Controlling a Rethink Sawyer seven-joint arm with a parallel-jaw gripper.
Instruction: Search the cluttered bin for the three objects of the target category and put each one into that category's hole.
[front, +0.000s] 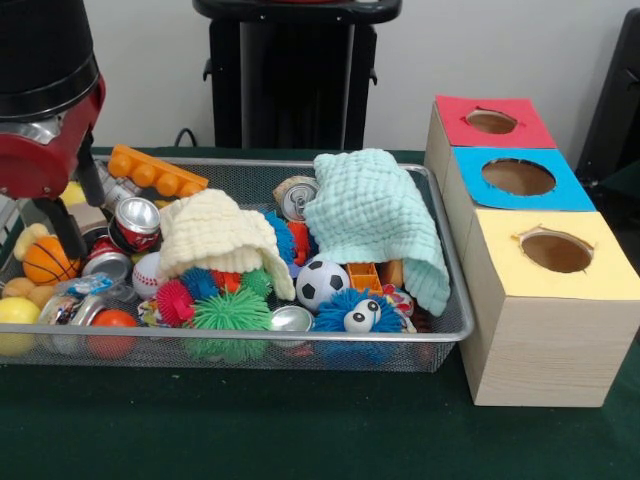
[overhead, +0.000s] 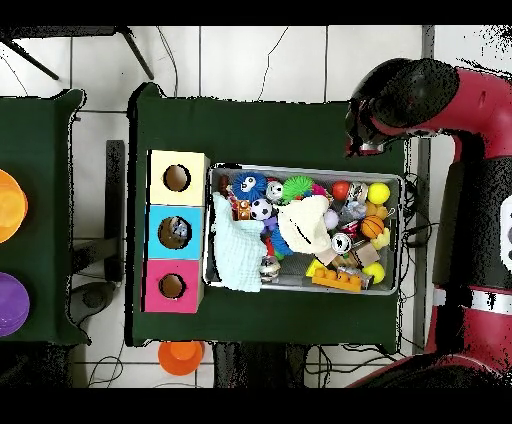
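A wire mesh bin (front: 440, 335) on the green table holds a jumble of toys. Among them are a soccer ball (front: 321, 283), a baseball (front: 148, 275), a small basketball (front: 48, 262), a yellow ball (front: 15, 312), soda cans (front: 135, 223), an orange brick (front: 158, 172) and spiky balls (front: 230, 312). A cream cloth (front: 220, 235) and a mint cloth (front: 380, 215) cover part of the pile. My gripper (front: 62, 215) hangs under the red and black arm (overhead: 400, 100) at the bin's left end in the front view, high over the bin's near edge. Nothing shows in its grasp.
Three wooden boxes stand beside the bin, each with a round hole: red (front: 491, 121), blue (front: 518, 177), yellow (front: 556, 251). Seen from overhead, something grey lies inside the blue box's hole (overhead: 174, 231). An orange cup (overhead: 181, 355) sits on the floor off the table.
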